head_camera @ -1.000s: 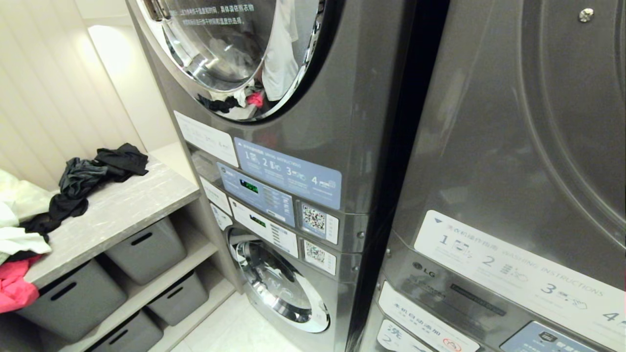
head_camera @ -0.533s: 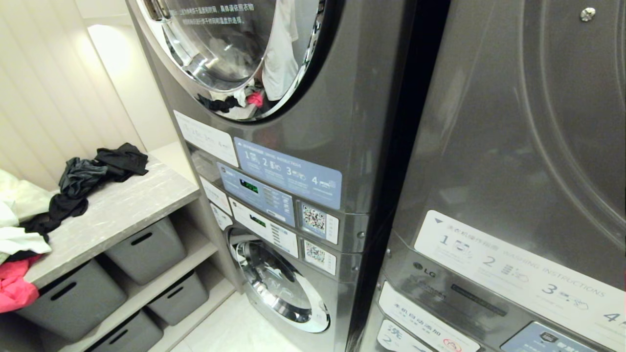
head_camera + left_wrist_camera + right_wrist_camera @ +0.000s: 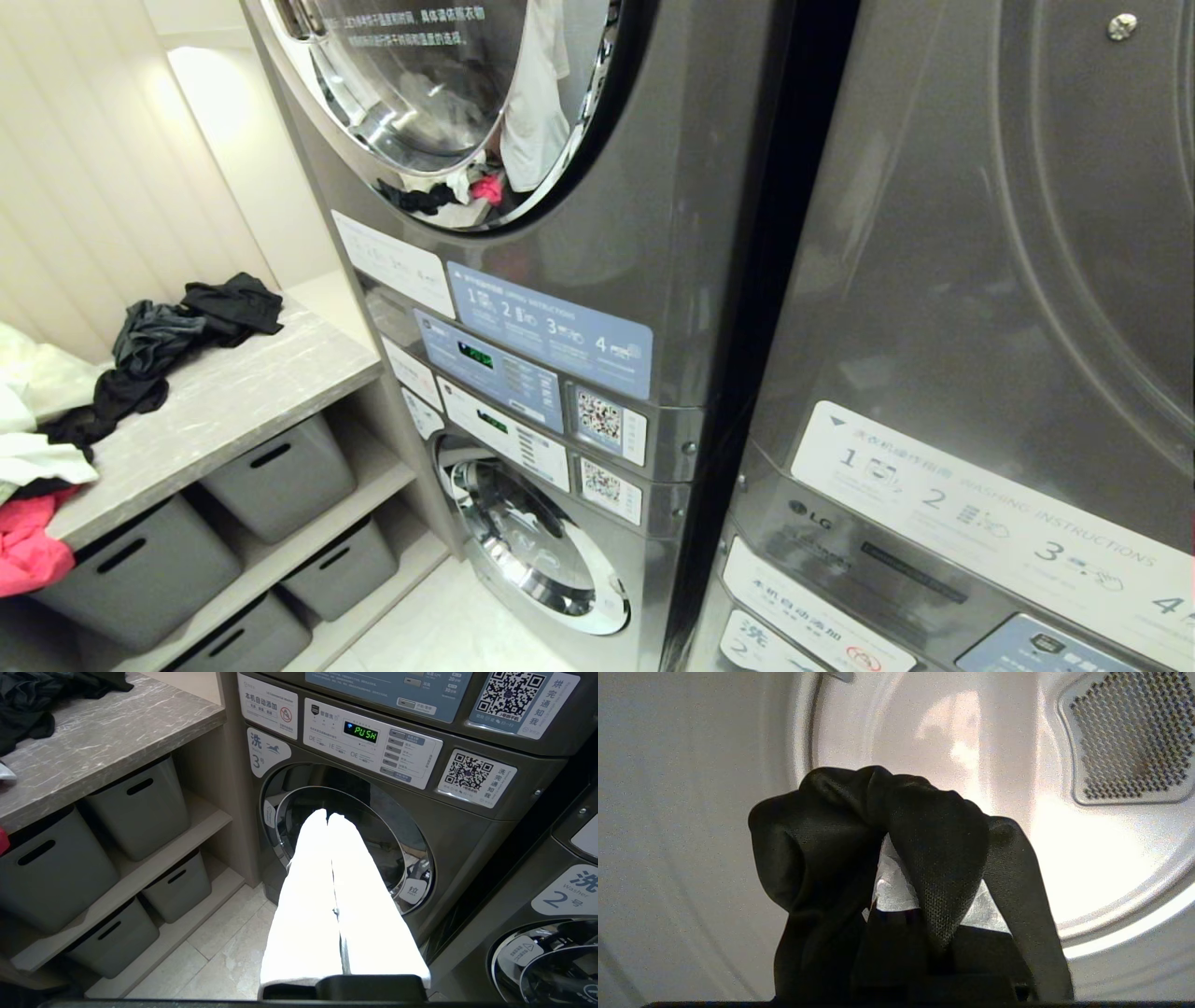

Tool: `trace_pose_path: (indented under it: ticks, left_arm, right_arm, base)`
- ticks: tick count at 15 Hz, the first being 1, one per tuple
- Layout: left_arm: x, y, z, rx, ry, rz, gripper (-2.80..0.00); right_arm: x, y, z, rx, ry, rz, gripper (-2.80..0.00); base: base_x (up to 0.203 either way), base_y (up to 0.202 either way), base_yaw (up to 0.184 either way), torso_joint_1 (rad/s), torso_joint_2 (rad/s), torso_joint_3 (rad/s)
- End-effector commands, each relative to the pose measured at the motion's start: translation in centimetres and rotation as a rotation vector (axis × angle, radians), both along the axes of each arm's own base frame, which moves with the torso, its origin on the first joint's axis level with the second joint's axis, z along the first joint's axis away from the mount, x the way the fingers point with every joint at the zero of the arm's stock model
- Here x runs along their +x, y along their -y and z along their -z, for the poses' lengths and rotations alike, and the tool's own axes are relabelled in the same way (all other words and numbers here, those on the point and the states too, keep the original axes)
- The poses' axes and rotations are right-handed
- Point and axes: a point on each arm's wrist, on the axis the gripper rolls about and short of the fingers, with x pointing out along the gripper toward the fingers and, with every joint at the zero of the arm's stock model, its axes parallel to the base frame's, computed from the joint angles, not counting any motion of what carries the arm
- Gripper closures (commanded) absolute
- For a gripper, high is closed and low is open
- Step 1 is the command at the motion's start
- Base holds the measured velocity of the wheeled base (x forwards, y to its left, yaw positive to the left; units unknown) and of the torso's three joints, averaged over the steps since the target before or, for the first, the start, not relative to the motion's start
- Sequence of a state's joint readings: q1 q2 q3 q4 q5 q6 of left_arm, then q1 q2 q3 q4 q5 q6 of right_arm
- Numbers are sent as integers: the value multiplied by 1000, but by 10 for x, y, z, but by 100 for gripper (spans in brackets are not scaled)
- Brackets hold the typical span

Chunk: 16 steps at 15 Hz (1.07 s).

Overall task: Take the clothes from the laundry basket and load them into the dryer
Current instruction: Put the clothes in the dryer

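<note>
Closest to the right wrist camera: right gripper [image 3: 896, 898], open just a crack under a soft black fabric garment [image 3: 943, 858]. Cloth draped over both fingers, hiding nearly all of them; only slivers of white pad peeking through the folds. Lower end of the garment cut off by the picture's edge. Beyond the cloth, pale smooth drum wall of the dark grey dryer [image 3: 691, 812], with a perforated vent panel [image 3: 1129, 737] on the round back wall. Held inside the drum, garment hanging free of wall and back, bare room all round it.

Low in front of the neighbouring stack: left gripper [image 3: 329, 816], long white fingers [image 3: 308, 882] pressed flat together, nothing between them. Past the tips, a chrome-rimmed round washer door [image 3: 411, 858], partly masked by the fingers. Pale tiled floor [image 3: 224, 952] open beneath, grey storage bins [image 3: 140, 802] on shelves alongside.

From the head camera, neither arm visible. Large chrome-rimmed glass door [image 3: 439, 93] cut off at the top, contents hard to tell from reflections. Off to the left, grey marbled counter [image 3: 233, 392] carrying a loose heap of dark clothing [image 3: 168, 345].
</note>
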<state>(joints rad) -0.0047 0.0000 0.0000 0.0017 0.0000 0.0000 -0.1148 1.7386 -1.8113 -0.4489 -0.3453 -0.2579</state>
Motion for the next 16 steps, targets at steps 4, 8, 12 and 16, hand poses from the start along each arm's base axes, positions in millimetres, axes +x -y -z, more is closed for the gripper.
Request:
trace_pose_path:
  ticks: [4, 8, 12, 16]
  left_arm:
    - [0, 0, 0, 0, 0, 0, 0]
    - [0, 0, 0, 0, 0, 0, 0]
    - [0, 0, 0, 0, 0, 0, 0]
    - [0, 0, 0, 0, 0, 0, 0]
  right_arm:
    - [-20, 1, -13, 12, 34, -3, -280]
    - [-39, -1, -20, 18, 27, -11, -280]
    - [-101, -10, -32, 32, 24, -61, -280]
    - [-186, -22, -26, 54, 32, -104, -280]
  base:
    - [0, 0, 0, 0, 0, 0]
    - [0, 0, 0, 0, 0, 0]
    - [0, 0, 0, 0, 0, 0]
    - [0, 0, 0, 0, 0, 0]
